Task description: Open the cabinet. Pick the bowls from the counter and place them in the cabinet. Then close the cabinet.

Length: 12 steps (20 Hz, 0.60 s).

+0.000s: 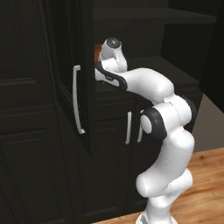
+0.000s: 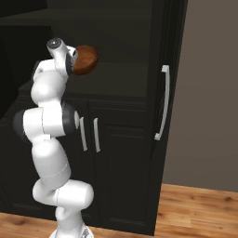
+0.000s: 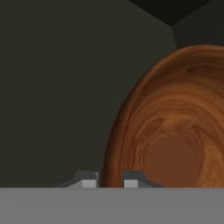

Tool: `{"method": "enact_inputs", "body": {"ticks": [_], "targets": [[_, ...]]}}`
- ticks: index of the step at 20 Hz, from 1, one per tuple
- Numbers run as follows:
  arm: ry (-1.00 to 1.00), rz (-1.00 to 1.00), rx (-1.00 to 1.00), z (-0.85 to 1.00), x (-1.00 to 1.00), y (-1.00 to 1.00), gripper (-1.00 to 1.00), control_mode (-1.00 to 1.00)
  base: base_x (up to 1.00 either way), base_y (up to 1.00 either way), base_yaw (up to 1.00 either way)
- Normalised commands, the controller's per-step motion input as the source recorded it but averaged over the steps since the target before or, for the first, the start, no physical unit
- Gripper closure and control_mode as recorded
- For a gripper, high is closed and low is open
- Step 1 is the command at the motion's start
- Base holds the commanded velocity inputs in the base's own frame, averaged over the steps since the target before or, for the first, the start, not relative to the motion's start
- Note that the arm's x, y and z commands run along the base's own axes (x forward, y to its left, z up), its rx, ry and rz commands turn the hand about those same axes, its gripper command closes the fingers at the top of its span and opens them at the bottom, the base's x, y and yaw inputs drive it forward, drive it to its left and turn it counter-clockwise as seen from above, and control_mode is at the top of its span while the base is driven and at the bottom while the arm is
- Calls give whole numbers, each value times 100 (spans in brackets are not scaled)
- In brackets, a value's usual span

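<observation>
My gripper (image 3: 109,183) is shut on the rim of a glossy reddish-brown, wood-like bowl (image 3: 175,131). The rim sits between the two fingertips (image 3: 89,182). The bowl (image 2: 86,59) hangs tilted on its side at the end of the raised arm, inside the dark opening of the cabinet (image 2: 121,42), above its lower shelf (image 2: 116,76). A sliver of the bowl (image 1: 97,53) peeks out behind the hand. Both tall black doors stand open: the left one with its white bar handle (image 1: 77,99), the right one with its handle (image 2: 162,102).
Below the opening are lower black doors with shorter white handles (image 2: 96,135) (image 1: 128,127). The open doors flank the arm on both sides. A wooden floor (image 2: 195,209) runs under the base, and a plain grey wall (image 2: 209,93) stands at the right.
</observation>
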Motion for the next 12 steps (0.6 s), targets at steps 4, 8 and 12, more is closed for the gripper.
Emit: {"method": "enact_inputs", "body": {"ticks": [4, 8, 12], "targets": [[8, 0, -1, -6, -14, 0, -100, -100, 0, 0, 0], [7, 0, 0, -2, -70, 0, -100, -100, 0, 0, 0], [0, -4, 0, 0, -100, 0, -100, -100, 0, 0, 0]]}}
